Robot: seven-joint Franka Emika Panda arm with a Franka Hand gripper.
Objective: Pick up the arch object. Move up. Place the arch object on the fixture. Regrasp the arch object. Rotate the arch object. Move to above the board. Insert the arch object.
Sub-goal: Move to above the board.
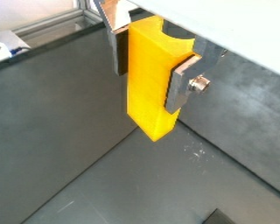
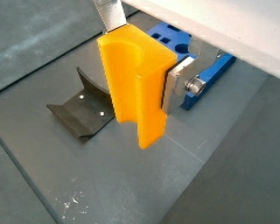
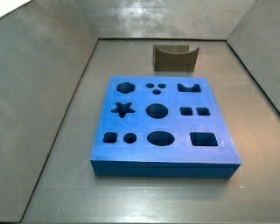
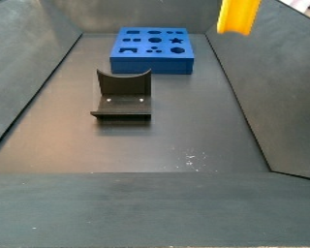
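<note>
My gripper (image 1: 152,70) is shut on the arch object (image 1: 152,87), a yellow-orange block that hangs upright well above the floor, with its arch notch running down its length. In both wrist views a silver finger (image 2: 180,83) presses each flat side. The block (image 4: 238,15) also shows at the top edge of a side view, above and right of the board (image 4: 155,66); the gripper itself is cut off there. The blue board (image 3: 166,156) lies flat with its shaped cutouts. The dark fixture (image 4: 123,95) stands bare on the floor, apart from the board, and below the block (image 2: 136,83) in a wrist view.
Grey walls enclose the dark floor on all sides. The board sits close to one end wall, and the fixture lies between it and the other end. An aluminium frame rail (image 1: 49,26) runs outside the wall.
</note>
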